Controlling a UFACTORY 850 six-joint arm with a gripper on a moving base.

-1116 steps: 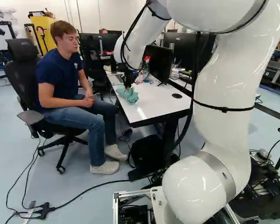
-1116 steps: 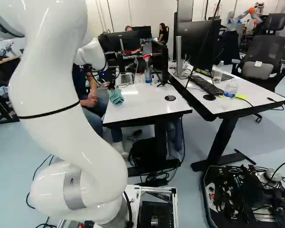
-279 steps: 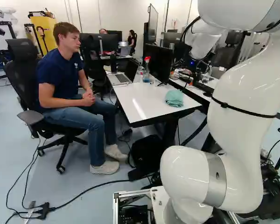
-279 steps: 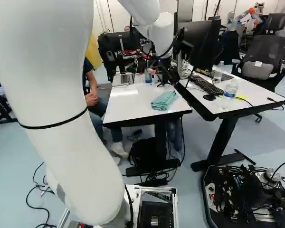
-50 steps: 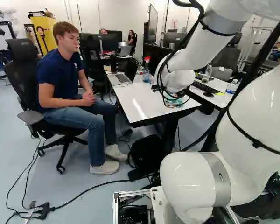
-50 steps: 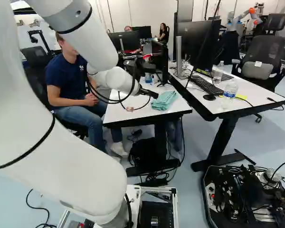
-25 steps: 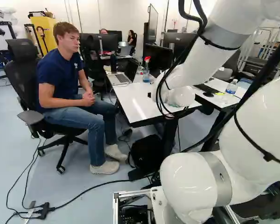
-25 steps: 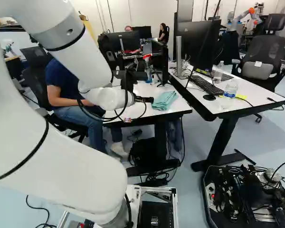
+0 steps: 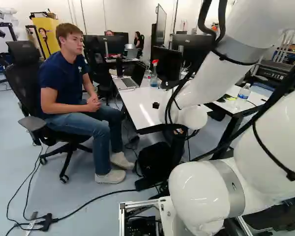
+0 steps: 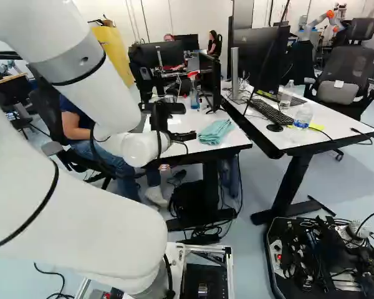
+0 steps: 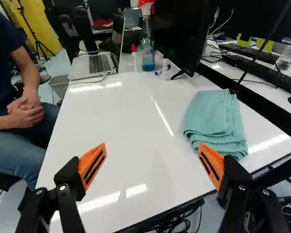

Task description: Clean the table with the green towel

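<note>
Green, the folded towel (image 11: 213,121) lies on the glossy white worktop (image 11: 131,111), ahead of the claw (image 9: 179,131) and off toward the keyboard side (image 11: 264,73). The claw is open, its orange-padded fingers (image 11: 91,166) spread wide.

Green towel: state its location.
Right base view: the green towel lies folded on the white table, near its right edge, nearer than the black monitor.

Left base view: the arm (image 9: 206,78) hides the towel (image 11: 213,116).
</note>
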